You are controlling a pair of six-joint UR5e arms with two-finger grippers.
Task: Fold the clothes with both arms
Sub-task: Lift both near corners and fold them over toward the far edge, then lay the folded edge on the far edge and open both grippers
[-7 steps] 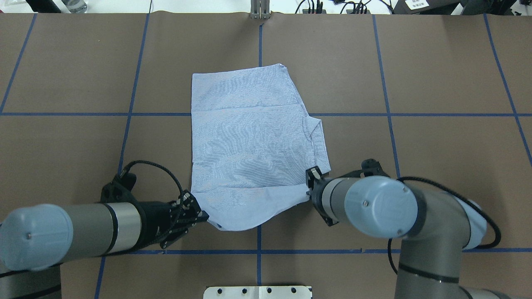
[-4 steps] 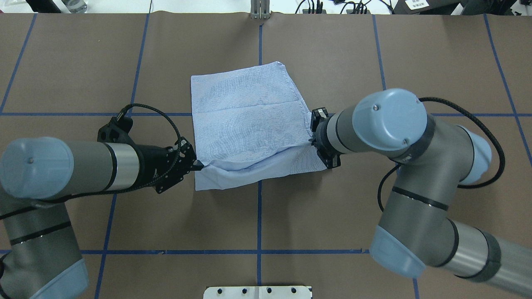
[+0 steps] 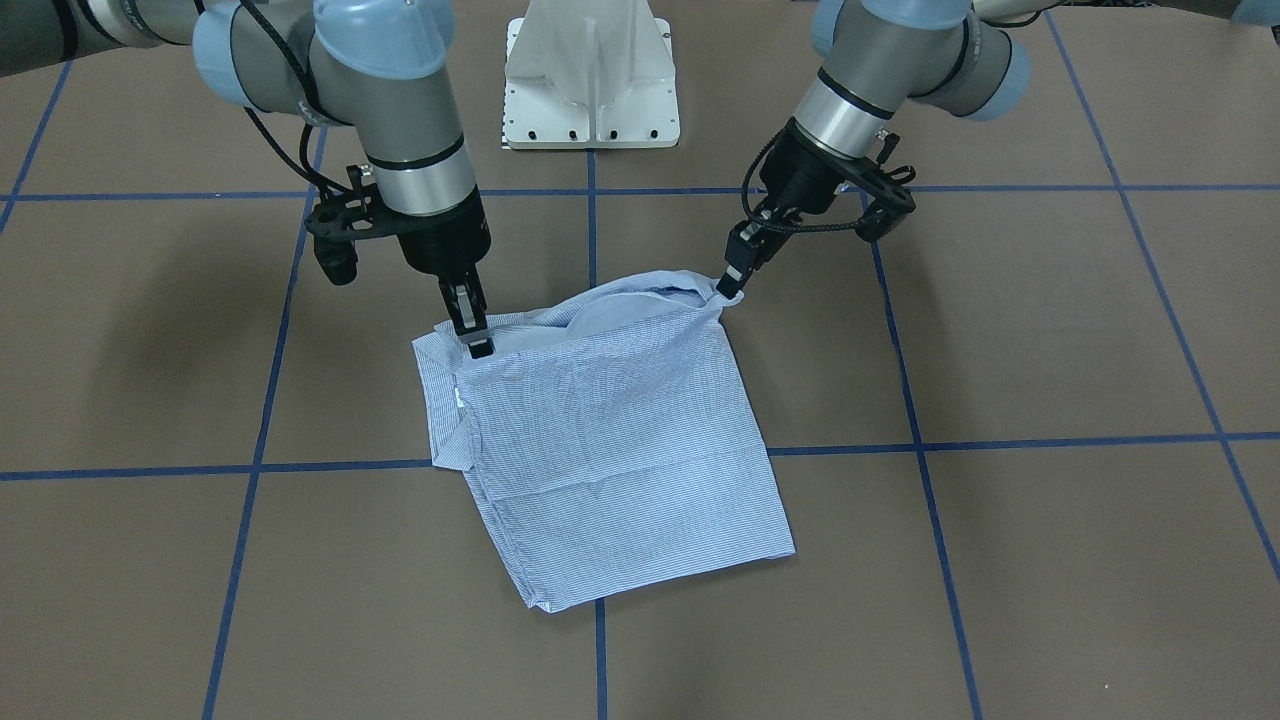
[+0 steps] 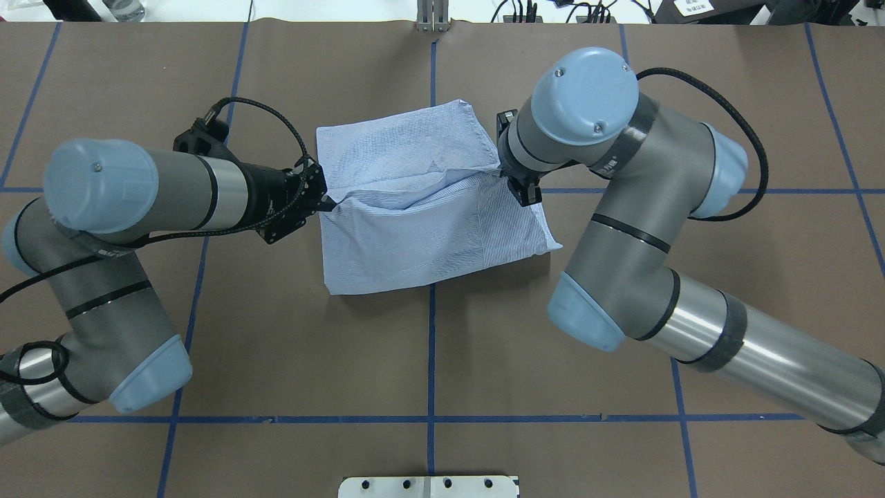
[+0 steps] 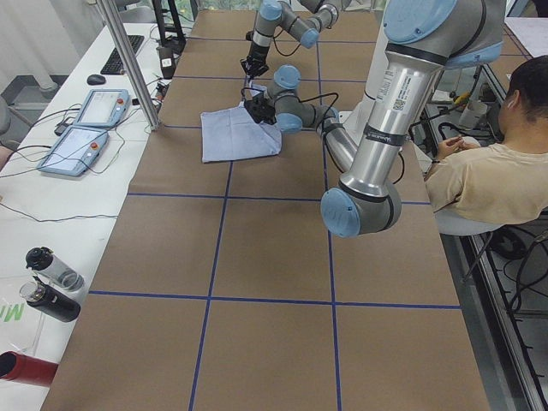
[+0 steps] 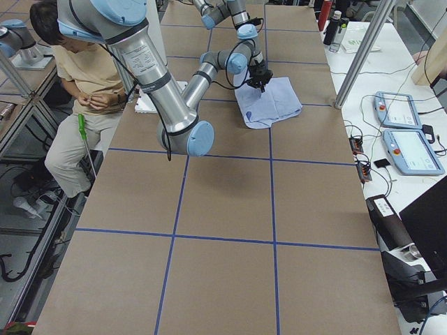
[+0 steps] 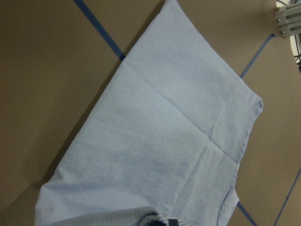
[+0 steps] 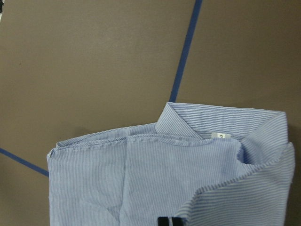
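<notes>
From the front-facing camera I am seeing the striped shirt (image 3: 620, 440) lying mid-counter (image 3: 1000, 330) as a compact rectangle with the sleeves out of sight. So I am judging the first folds done and a last half-fold in hand. The left gripper (image 3: 728, 283) is pinching one raised corner and the right gripper (image 3: 478, 338) is nipping the other beside the collar (image 3: 442, 410), each pressed together on cloth. In the overhead view the lifted layer is sagging in a soft trough between the two grips, over the middle of the bundle, with blue tape lines (image 4: 431, 360) running out from under it. What is remaining, I am reckoning, is laying that edge onto the far hem, letting go and perhaps smoothing. The two side views are showing only a small pale patch far up the counter, too small for detail. Through the left wrist camera the fabric is reading as a thin, finely striped weave, lying flat with crisp crease lines and a stitched hem. Through the right wrist camera the stiffer collar is standing around a small white neck label (image 8: 221, 136), and black fingertips (image 8: 164, 221) are clamping a striped fold.
</notes>
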